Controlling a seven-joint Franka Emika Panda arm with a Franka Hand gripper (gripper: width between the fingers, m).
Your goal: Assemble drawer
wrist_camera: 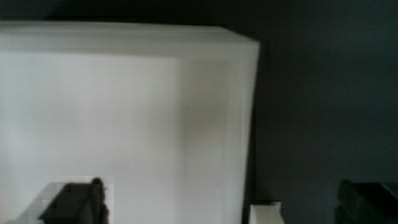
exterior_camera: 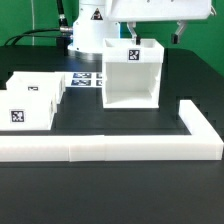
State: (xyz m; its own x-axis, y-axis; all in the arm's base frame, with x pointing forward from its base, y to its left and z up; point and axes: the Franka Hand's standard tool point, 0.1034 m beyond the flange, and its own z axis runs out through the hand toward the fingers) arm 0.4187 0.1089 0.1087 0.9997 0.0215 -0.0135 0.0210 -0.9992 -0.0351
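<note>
The white cube-like drawer housing (exterior_camera: pixel 132 76) stands upright mid-table with its open front toward the camera and a tag on its top edge. Two smaller white trays (exterior_camera: pixel 30 100) with tags sit one behind the other at the exterior view's left. My gripper (exterior_camera: pixel 154 34) hangs just above the housing's top, open and empty. In the wrist view the housing (wrist_camera: pixel 125 110) fills most of the frame. The gripper (wrist_camera: pixel 219 205) has its dark fingers (wrist_camera: pixel 71 202) spread wide, one over the housing and the other over the dark table, so the housing's side edge lies between them.
The long low white L-shaped border bar (exterior_camera: pixel 110 148) runs along the front and up the exterior view's right side. The marker board (exterior_camera: pixel 88 78) lies flat behind the trays. The robot base (exterior_camera: pixel 90 35) stands at the back. The table is black.
</note>
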